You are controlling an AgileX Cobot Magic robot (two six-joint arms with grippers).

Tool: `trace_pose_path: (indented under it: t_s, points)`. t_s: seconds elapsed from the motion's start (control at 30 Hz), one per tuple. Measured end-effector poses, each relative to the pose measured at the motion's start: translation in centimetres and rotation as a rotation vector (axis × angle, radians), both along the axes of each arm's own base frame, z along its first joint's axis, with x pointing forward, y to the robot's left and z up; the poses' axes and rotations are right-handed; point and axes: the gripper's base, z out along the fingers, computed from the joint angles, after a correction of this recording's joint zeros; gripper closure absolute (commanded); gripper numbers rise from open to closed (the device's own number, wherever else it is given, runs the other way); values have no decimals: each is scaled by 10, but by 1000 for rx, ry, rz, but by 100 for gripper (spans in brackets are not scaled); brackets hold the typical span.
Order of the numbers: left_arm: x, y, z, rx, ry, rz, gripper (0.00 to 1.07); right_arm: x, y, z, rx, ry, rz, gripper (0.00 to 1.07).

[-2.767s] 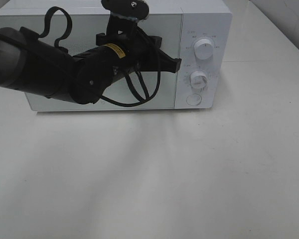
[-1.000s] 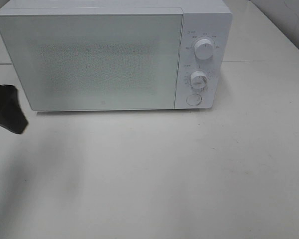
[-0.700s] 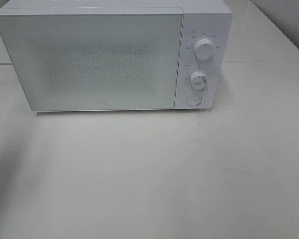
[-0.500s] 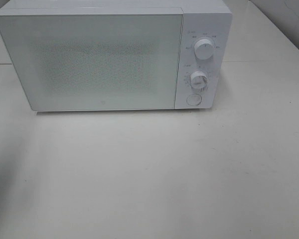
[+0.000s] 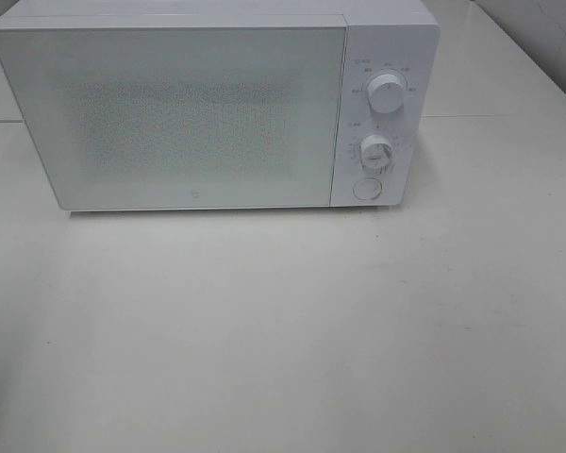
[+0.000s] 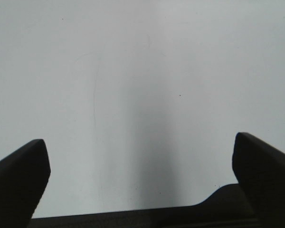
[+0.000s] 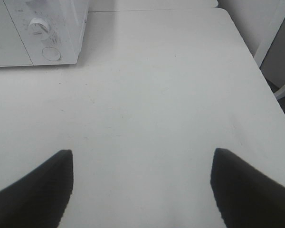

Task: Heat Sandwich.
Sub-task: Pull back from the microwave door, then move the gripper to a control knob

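One microwave (image 5: 198, 113), two dials (image 5: 385, 94) (image 5: 376, 151), one button (image 5: 366, 189), two hands (image 6: 137, 139) (image 7: 142, 152).

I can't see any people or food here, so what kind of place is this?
Likely a robot lab's mock kitchen: a white microwave, door shut, stands on a plain white table, with the left gripper and right gripper open nearby.

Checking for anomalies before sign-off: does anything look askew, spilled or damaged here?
Nothing stands out. The microwave sits square on the table, door shut, with no spill or damage visible. The left gripper and right gripper hang open and empty above the table. No sandwich is in view.
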Motion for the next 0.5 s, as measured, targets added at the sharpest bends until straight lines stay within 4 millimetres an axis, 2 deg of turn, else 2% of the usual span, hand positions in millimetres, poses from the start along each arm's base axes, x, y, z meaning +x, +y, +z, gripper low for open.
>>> trace_pose_path:
  t_s: [0.03, 0.1, 0.2, 0.5]
  points:
    - [-12, -1, 0, 5, -44, -1, 3, 0, 0, 0, 0, 0, 0, 31]
    - [-17, -1, -1, 8, -60, -2, 3, 0, 0, 0, 0, 0, 0, 31]
    - [-35, -2, -8, 17, -122, -1, 3, 0, 0, 0, 0, 0, 0, 31]
    - [-65, -3, -21, 37, -240, 1, 3, 0, 0, 0, 0, 0, 0, 31]
